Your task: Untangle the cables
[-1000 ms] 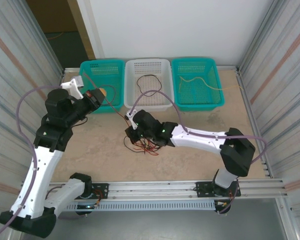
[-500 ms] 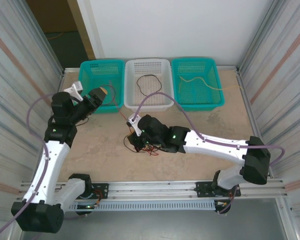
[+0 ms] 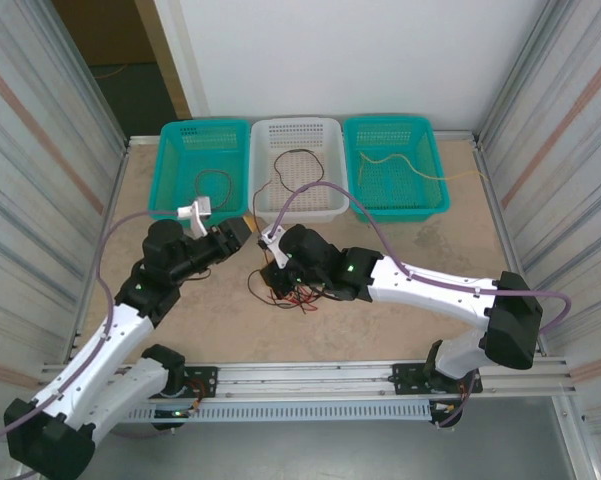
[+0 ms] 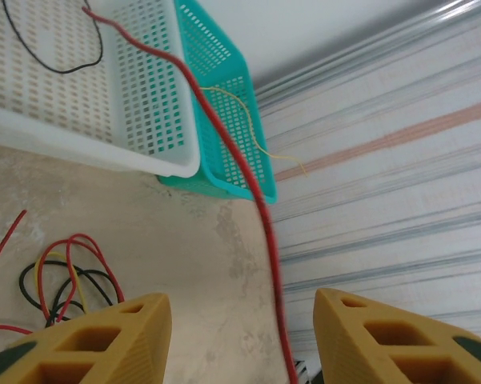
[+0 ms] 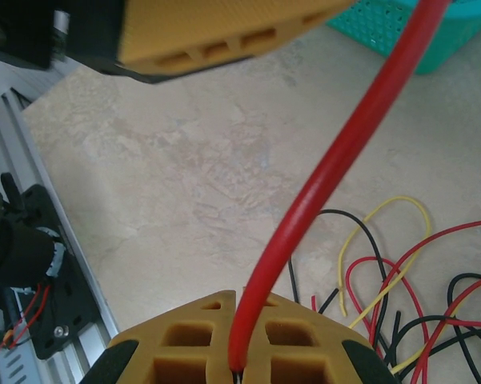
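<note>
The right gripper (image 5: 240, 336) clamps the red cable (image 4: 224, 136) just in front of the white basket (image 3: 297, 121), the left gripper (image 4: 244, 336) released with jaws astride that strand — best to close there, then draw gently away from the tangle of cables (image 3: 290, 293) before the basket, so no loop cinches.

1. From above, the right arm's wrist (image 3: 305, 258) hides the upper part of the cable tangle (image 3: 292, 297). The crossings of the strands are too small to tell.
2. In the left wrist view, the bottom edge crops the left pincer (image 4: 240, 302). The red cable (image 4: 224, 128) blurs toward 6 o'clock and leaves the view there.
3. The white basket (image 4: 144, 80) is cut off at 9 and 12 o'clock, and the teal basket (image 4: 224, 104) at 12.
4. In the right wrist view, the right pincer (image 5: 238, 308) is cropped at 6 o'clock. The red cable exits at 1 o'clock.
5. A yellow finger (image 5: 224, 32) at 12 o'clock is blurred and cropped, and the tangle runs off at 4 o'clock.
</note>
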`<state>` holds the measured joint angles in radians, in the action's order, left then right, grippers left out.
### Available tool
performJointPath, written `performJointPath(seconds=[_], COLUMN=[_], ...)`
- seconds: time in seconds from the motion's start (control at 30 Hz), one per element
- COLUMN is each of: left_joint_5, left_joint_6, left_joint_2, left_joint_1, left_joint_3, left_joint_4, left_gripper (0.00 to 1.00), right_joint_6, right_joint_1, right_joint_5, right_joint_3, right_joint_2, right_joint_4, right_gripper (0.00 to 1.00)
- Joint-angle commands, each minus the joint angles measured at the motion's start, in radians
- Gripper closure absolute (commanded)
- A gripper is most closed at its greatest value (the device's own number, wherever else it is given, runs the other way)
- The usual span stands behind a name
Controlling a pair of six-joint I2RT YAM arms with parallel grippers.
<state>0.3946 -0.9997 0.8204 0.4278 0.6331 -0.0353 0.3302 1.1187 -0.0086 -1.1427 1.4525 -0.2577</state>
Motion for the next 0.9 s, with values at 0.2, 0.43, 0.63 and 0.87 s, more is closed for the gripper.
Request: performJointPath(seconds=[0.2, 0.43, 0.63, 0.87], left_joint_5=[0.002, 0.005, -0.012, -0.007], left_joint_6=[-0.045, -0.057, -0.006, 0.029], left_joint_2=[0.06, 0.084, 0.092, 0.085], left_joint_1=[0.031, 0.038, 0.036, -0.04], left_joint_3=[-0.006, -0.013, 0.048, 0.165], left_joint_4=[-0.127, -0.135, -0.075, 0.035], left_gripper=[0.59, 0.8, 1.0, 1.0], right_joint_6=[0.015, 0.016, 0.031, 0.104], right_joint_1=[0.007, 0.006, -0.006, -0.077], right_joint_5=[-0.035, -0.036, -0.034, -0.094], right_joint_3=[0.007, 0.003, 0.019, 0.111], right_joint_2=[-0.007, -0.004, -0.011, -0.021], right_joint_4=[0.01, 0.012, 0.022, 0.09], right_gripper=[0.96, 0.95, 0.93, 0.61])
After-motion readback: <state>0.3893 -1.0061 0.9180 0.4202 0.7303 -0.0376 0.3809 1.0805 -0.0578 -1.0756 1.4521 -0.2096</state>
